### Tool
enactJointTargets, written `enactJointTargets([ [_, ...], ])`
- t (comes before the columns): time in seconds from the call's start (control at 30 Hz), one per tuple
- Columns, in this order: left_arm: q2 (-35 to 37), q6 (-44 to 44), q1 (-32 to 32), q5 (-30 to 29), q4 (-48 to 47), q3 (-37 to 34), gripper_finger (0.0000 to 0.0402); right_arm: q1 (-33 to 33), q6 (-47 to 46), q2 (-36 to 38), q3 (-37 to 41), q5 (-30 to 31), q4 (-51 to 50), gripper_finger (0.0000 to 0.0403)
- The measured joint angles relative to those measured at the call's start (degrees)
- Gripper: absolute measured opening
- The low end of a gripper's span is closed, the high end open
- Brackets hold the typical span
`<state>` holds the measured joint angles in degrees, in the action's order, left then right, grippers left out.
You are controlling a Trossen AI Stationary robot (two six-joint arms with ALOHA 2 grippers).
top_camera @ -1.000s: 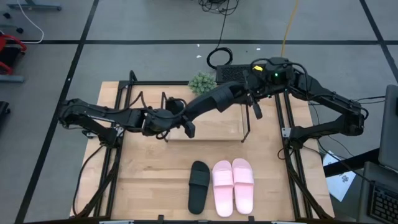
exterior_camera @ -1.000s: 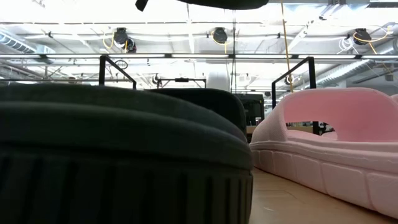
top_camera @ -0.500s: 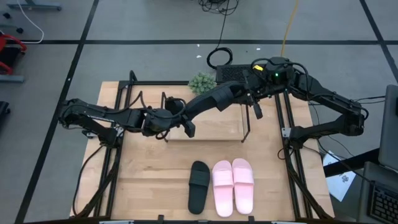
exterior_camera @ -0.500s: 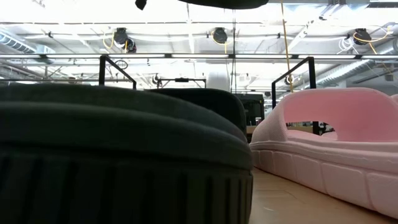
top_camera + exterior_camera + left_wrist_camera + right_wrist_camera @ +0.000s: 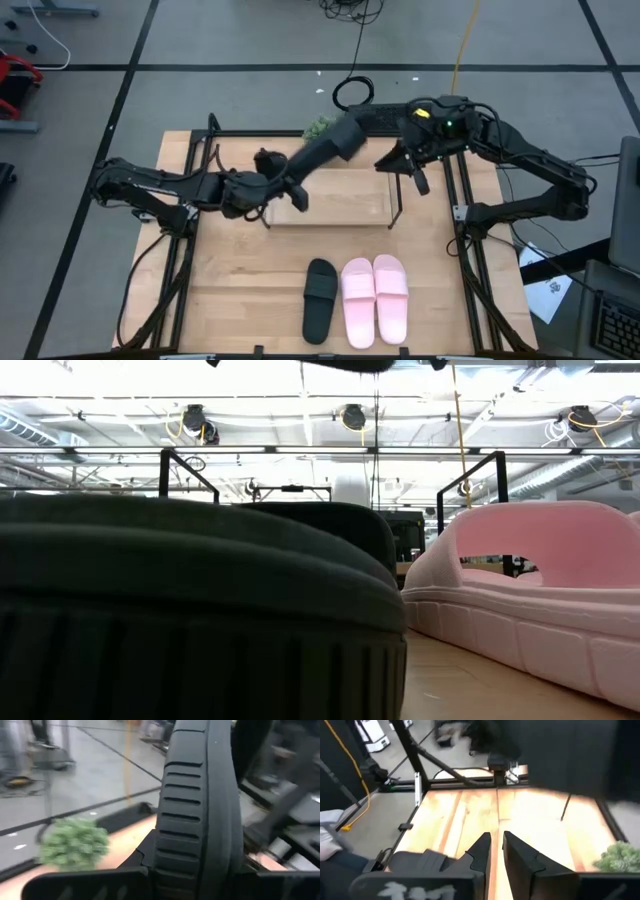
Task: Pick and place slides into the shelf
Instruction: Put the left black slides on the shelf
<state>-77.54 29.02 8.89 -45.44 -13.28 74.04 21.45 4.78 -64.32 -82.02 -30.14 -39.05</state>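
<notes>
While the left gripper (image 5: pixel 268 190) clamps 1 black slide (image 5: pixel 322 157) above the shelf (image 5: pixel 330 208), the right gripper's (image 5: pixel 496 851) jaws stand slightly parted, empty. In front of the shelf, 3 slides (image 5: pixel 375 298) wait on the worktop (image 5: pixel 240 290).

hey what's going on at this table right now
A two-armed robot is putting slides onto a low shelf. The left hand holds a black slide by one end, lifted at an angle above the shelf's board. The right hand, empty with its fingers slightly apart, is at the shelf's right end, clear of that slide. Three more slides wait at the table's front: another black one and a pink pair.
</notes>
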Motion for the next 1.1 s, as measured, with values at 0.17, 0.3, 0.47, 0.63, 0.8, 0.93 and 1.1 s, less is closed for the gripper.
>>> enactJointTargets([
  [0.17, 2.3, 1.0, 2.2, -3.3, 0.5, 0.0, 0.0054, 0.0, 0.5, 2.2, 0.0, 0.1, -5.5, 0.0042],
  [0.3, 3.9, 1.2, 6.1, -9.7, 2.9, 0.0, 0.0054, 0.0, 2.0, 4.1, 0.0, 3.2, -9.3, 0.0042],
  [0.47, 4.1, 5.3, 14.3, -21.8, 3.6, 0.0, 0.0054, 0.0, 3.9, 6.6, 0.0, 10.2, -12.3, 0.0043],
  [0.63, 2.1, 15.0, 23.4, -37.0, 7.0, -3.7, 0.0054, 0.0, 5.3, 8.5, 0.0, 14.7, -12.6, 0.0043],
  [0.8, -3.4, 29.1, 29.6, -44.5, 13.3, -9.9, 0.0054, 0.0, 5.4, 9.7, 0.0, 15.2, -12.7, 0.0043],
  [0.93, -10.3, 37.3, 29.0, -44.1, 19.5, -12.5, 0.0054, 0.0, 5.7, 9.9, 0.0, 15.2, -12.7, 0.0043],
  [1.1, -18.4, 46.1, 27.2, -44.2, 24.4, -12.7, 0.0054, 0.0, 4.0, 9.8, 0.0, 15.1, -13.3, 0.0043],
])
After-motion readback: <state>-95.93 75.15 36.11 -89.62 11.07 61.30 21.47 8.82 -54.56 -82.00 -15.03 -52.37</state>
